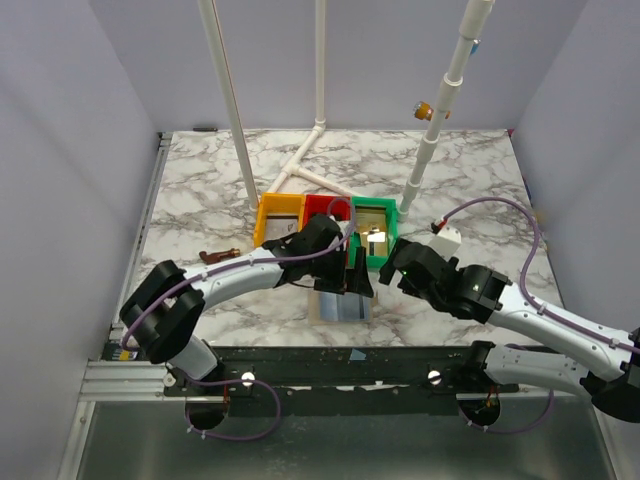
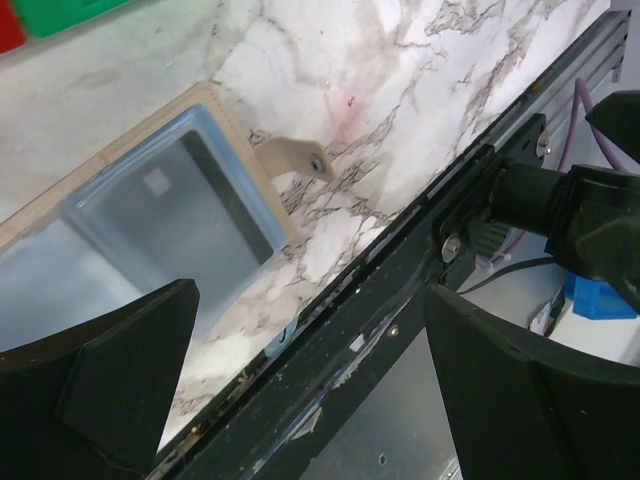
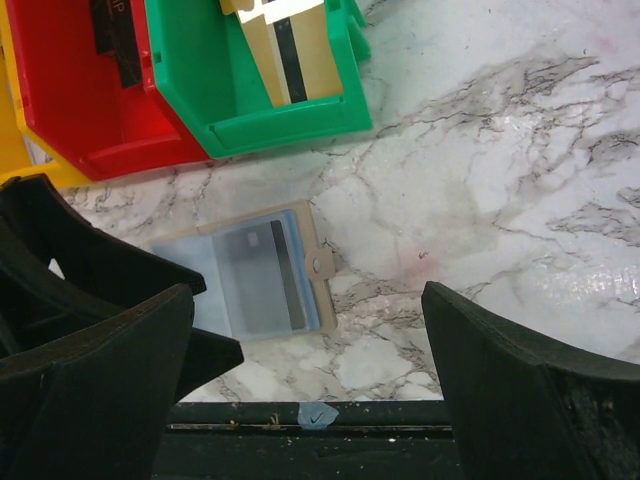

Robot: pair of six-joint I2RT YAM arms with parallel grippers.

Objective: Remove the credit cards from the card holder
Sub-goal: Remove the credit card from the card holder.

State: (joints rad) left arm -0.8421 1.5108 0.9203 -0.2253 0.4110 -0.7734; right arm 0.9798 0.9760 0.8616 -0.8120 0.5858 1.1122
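Where the left gripper (image 1: pixel 352 280) hangs over it, the card holder (image 3: pixel 250 275) is half covered in the top view; only its near end shows under the fingers. The right wrist view gives it best: flat on the surface (image 3: pixel 520 150) by the near edge, at 6 o'clock of the green tray (image 3: pixel 290 125), snap tab pointing to 3 o'clock in that view. Through its pale blue window a card (image 3: pixel 258 282) with a dark stripe, blurred; how many are inside I cannot tell. The left wrist view cuts the holder off at 9 o'clock.

Gold card (image 3: pixel 290 45) lies in the green tray, its top cut by the frame. Red tray (image 3: pixel 90 130) holds a black object (image 3: pixel 115 35), only partly in view. Yellow tray (image 1: pixel 278 215) sits at 9 o'clock of red.

Both grippers spread wide, nothing between the fingers; right gripper (image 1: pixel 393 268) sits at 3 o'clock of the left.

Surface: white marble, grey veins, black rail (image 1: pixel 350 360) along the near edge. Small brown item (image 1: pixel 218 256) at 9 o'clock, too small to name. White pipes (image 1: pixel 320 80) stand at 12 o'clock; pale lilac walls (image 1: pixel 60 150) around.
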